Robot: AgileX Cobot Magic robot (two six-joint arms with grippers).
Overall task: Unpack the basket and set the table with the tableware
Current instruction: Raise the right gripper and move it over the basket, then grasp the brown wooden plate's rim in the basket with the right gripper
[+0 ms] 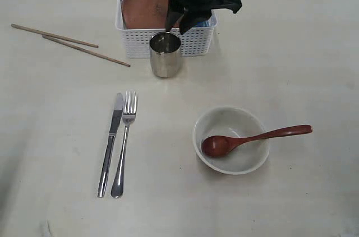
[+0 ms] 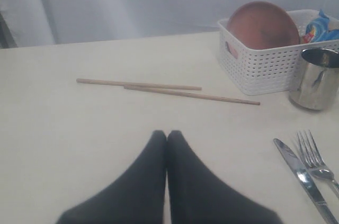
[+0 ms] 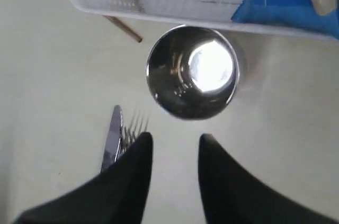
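Pale cream table [image 1: 291,57], faint wood grain, filling most of the frame. Upper centre: white lattice basket [image 1: 140,43], with steel cup [image 1: 165,57] upright just in front of its wall, contact not clear; upper left: two wooden chopsticks [image 1: 87,51] lying loose, near parallel, staggered, slanting down to the right. Lower left of centre: knife [image 1: 110,144] and fork [image 1: 123,147] side by side, knife on the left, tips toward the top; lower right of centre: off-white bowl [image 1: 247,164] upright, well apart from the cutlery.
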